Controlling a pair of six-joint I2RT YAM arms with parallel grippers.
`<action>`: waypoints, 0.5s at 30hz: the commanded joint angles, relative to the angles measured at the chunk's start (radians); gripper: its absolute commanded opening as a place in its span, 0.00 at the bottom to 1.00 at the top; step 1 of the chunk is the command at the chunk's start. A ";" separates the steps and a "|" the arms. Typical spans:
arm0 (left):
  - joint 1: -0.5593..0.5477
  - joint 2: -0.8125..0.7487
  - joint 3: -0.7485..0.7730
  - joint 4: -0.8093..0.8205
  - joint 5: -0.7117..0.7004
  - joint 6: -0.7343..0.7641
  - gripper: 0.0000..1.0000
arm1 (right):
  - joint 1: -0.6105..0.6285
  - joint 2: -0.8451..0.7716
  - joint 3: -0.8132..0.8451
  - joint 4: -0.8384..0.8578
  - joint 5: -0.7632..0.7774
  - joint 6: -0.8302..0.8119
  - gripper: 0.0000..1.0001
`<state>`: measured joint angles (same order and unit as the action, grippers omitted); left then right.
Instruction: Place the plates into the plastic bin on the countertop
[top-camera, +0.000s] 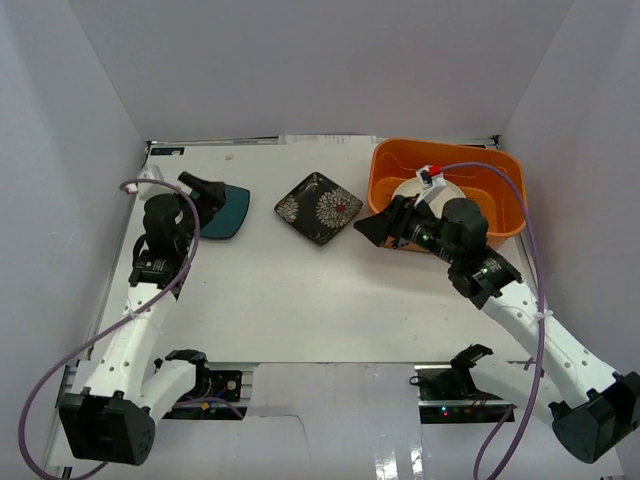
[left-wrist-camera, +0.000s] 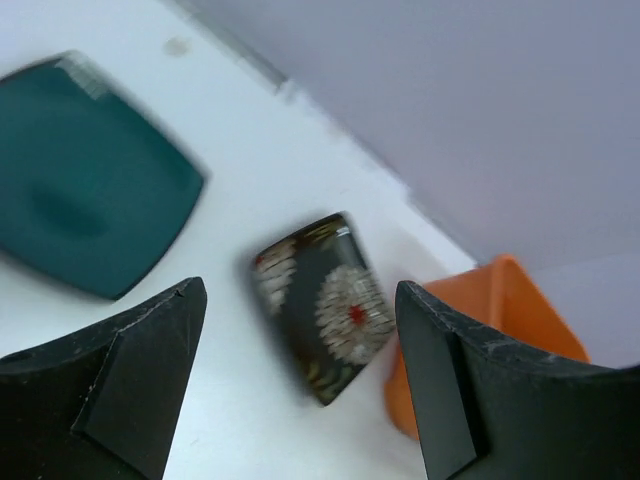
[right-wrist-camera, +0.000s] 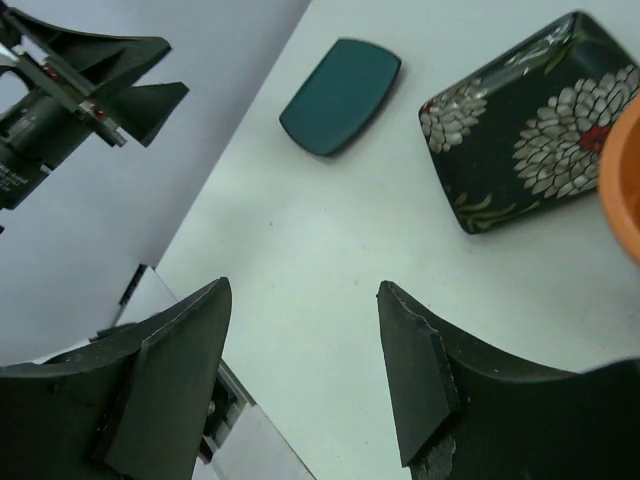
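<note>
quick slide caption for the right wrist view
Open right claw hovers over the countertop, with the black floral plate and teal plate ahead.

Pale walls (top-camera: 320, 60) enclose the scene, and a small dark strip (top-camera: 166, 151) lies in the far left corner

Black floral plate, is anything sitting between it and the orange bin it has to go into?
Nothing visible lies on the countertop between the black floral plate and the orange bin; that strip is bare white surface. The right end effector, open, hangs over the gap near the bin's front-left corner.
</note>
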<state>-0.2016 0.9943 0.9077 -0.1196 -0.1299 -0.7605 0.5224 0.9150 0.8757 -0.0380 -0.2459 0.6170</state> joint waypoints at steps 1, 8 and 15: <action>0.178 -0.002 -0.194 -0.043 0.186 -0.083 0.86 | 0.108 0.024 -0.032 0.067 0.080 -0.072 0.66; 0.430 0.243 -0.409 0.299 0.420 -0.203 0.81 | 0.192 0.004 -0.145 0.138 0.030 -0.080 0.63; 0.424 0.483 -0.483 0.624 0.512 -0.358 0.81 | 0.199 -0.010 -0.190 0.127 0.065 -0.106 0.63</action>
<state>0.2317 1.4300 0.4473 0.2943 0.3008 -1.0279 0.7158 0.9165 0.6903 0.0280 -0.2031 0.5415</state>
